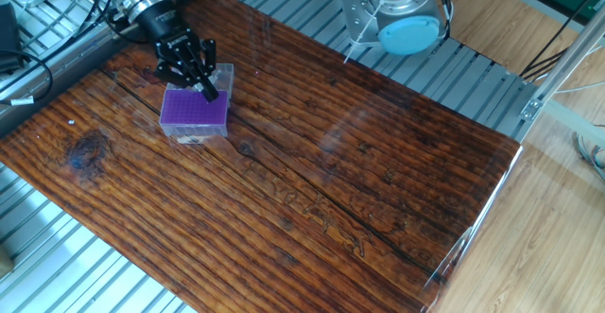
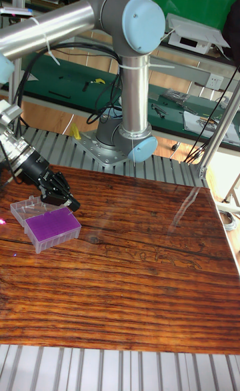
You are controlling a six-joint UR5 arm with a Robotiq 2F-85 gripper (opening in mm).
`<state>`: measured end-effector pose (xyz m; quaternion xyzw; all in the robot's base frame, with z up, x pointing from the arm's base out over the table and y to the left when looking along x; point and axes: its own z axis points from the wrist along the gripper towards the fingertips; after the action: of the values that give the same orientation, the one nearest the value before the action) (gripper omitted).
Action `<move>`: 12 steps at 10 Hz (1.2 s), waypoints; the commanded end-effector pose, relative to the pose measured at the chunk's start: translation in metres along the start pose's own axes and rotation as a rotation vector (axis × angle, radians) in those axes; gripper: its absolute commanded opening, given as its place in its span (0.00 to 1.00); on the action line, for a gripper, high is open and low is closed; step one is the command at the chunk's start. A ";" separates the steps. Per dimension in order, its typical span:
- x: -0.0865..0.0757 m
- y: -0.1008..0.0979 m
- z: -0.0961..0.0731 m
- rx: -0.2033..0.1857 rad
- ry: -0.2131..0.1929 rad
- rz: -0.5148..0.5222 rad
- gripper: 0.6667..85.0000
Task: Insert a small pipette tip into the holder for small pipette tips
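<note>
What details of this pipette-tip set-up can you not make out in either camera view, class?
- Pipette tip: too small to see at the black end effector in either view.
- Jaw state: fingers blur together, fixed view.
- Single holes in the clear plastic box with purple grid top: too fine.
- Arm's wrist: cut by the tall view's left edge.

Glossy grained wood table point(image 1: 359, 162), clear plastic holder point(image 1: 195, 113) with matt purple grid, black matt claw point(image 1: 210, 91).
</note>
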<state>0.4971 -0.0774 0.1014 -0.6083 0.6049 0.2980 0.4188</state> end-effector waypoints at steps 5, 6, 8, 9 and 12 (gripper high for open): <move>0.006 -0.007 -0.002 0.030 -0.026 0.054 0.00; 0.007 -0.006 -0.002 0.029 -0.018 0.054 0.00; 0.017 -0.005 -0.002 0.023 0.034 0.078 0.00; 0.022 -0.007 -0.002 0.034 0.051 0.113 0.00; 0.013 -0.039 -0.005 0.155 0.002 0.205 0.00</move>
<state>0.5157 -0.0882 0.0877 -0.5544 0.6617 0.2938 0.4104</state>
